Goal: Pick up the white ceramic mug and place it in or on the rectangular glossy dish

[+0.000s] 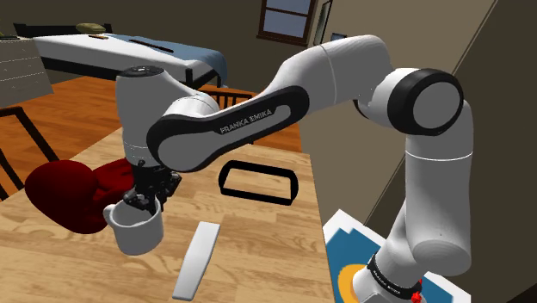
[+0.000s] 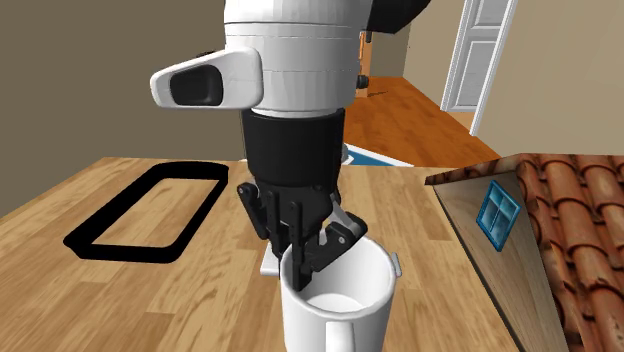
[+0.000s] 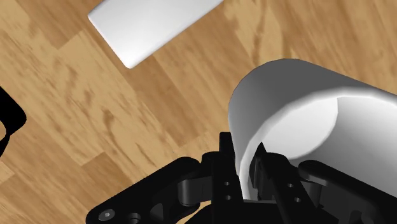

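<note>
A white mug (image 1: 135,228) is at the near left part of the wooden table (image 1: 258,232). My gripper (image 1: 145,203) comes down on it from above and is shut on its rim wall, one finger inside and one outside. In the second exterior view the black fingers (image 2: 300,250) clamp the mug (image 2: 338,300) at its rim. The wrist view has the mug (image 3: 299,114) clasped close at the gripper (image 3: 249,170). The dish (image 1: 258,182) is a black rectangular rim lying flat further along the table, apart from the mug (image 2: 145,212) (image 3: 5,124). Whether the mug rests on the table I cannot tell.
A flat white slab (image 1: 198,256) lies on the table between mug and dish side (image 3: 149,25). A dark red rounded object (image 1: 64,196) sits right beside the mug. A house-shaped model with a tiled roof (image 2: 540,230) stands close by. A bed (image 1: 129,52) is beyond the table.
</note>
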